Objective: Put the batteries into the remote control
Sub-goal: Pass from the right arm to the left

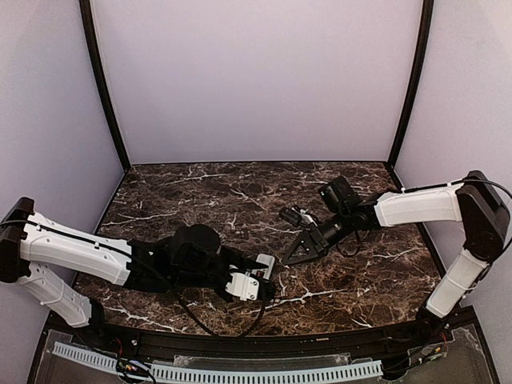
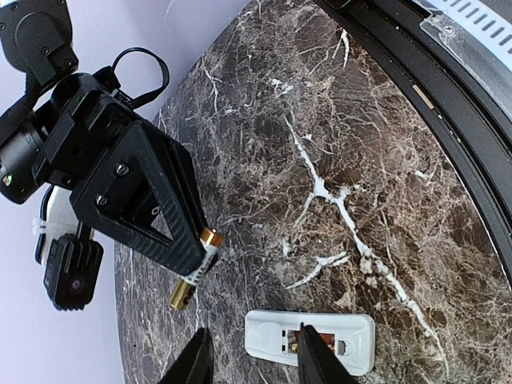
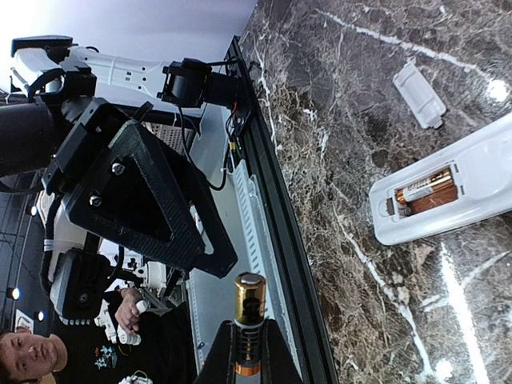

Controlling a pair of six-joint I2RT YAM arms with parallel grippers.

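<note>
Table: dark brown marble-pattern slab [image 1: 240, 192], white veins.
Left gripper [image 2: 254, 330]: jaws apart, one end of the remote between them; contact not discernible.
Right gripper [image 3: 246, 348]: clamped on a copper-and-black cylindrical battery [image 3: 248, 308], held above the table.
Remote: slim white rectangular plastic remote control [image 3: 480, 170] lay back-up on table, compartment open.
Cover: small flat white cover piece [image 3: 418, 94], apart from remote.
Loaded cell: second battery [image 3: 424, 188] seated in compartment.

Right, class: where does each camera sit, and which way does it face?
Top external: high behind the robot, looking down on the table; both arms show.
Left wrist: on the left arm, facing the remote control; left jaws below.
Right wrist: on the right arm, facing the left arm; right jaws hold a battery.
Both wrist views share the remote control.
</note>
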